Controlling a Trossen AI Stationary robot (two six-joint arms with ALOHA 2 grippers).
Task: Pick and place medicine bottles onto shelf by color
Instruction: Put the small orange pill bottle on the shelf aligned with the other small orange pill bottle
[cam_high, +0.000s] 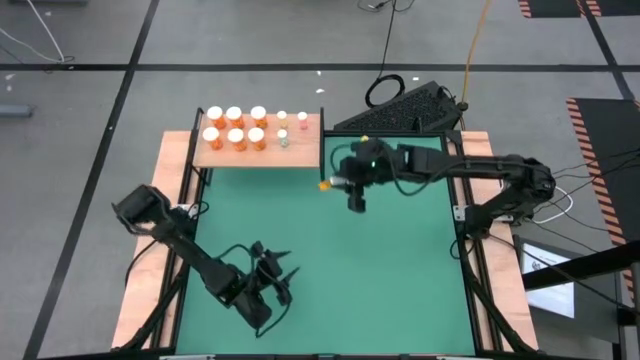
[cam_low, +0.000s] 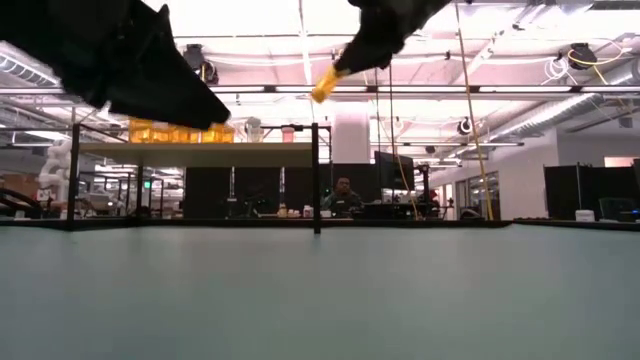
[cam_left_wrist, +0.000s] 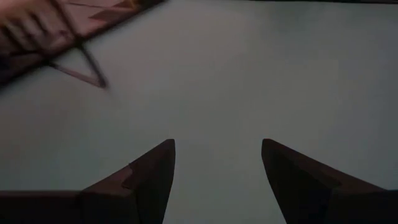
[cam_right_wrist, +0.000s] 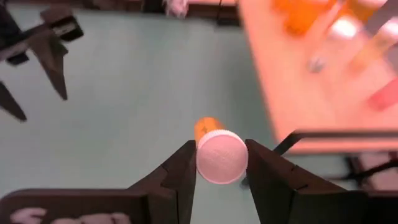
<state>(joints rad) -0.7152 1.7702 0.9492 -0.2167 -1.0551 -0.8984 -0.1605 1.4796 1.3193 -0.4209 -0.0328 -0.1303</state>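
Note:
The wooden shelf (cam_high: 260, 140) stands at the mat's far left and carries several orange medicine bottles (cam_high: 235, 128) with white caps, standing upright, and small bottles (cam_high: 283, 130) on its right part. My right gripper (cam_high: 331, 183) hangs just off the shelf's right near corner, high above the green mat (cam_high: 330, 260), shut on one orange bottle (cam_high: 324, 184). The low view shows that bottle (cam_low: 325, 85) well above the shelf top. My left gripper (cam_high: 285, 270) stands open over the mat's near left, its fingers (cam_left_wrist: 155, 174) with nothing between them. My right gripper pinches the bottle's round white cap (cam_right_wrist: 221, 155) between its two fingers, one on each side of the cap. The fingers come from the table's right, slanting down. The orange body (cam_right_wrist: 208, 126) sticks out beyond the fingertips toward the table's left, lifted clear of mat and shelf.
A black keyboard (cam_high: 400, 110) lies behind the mat at the far right. Thin black posts (cam_low: 316, 175) frame the shelf. The shelf's right part (cam_right_wrist: 311, 81) near the small bottles has bare wood. The middle of the mat is open ground.

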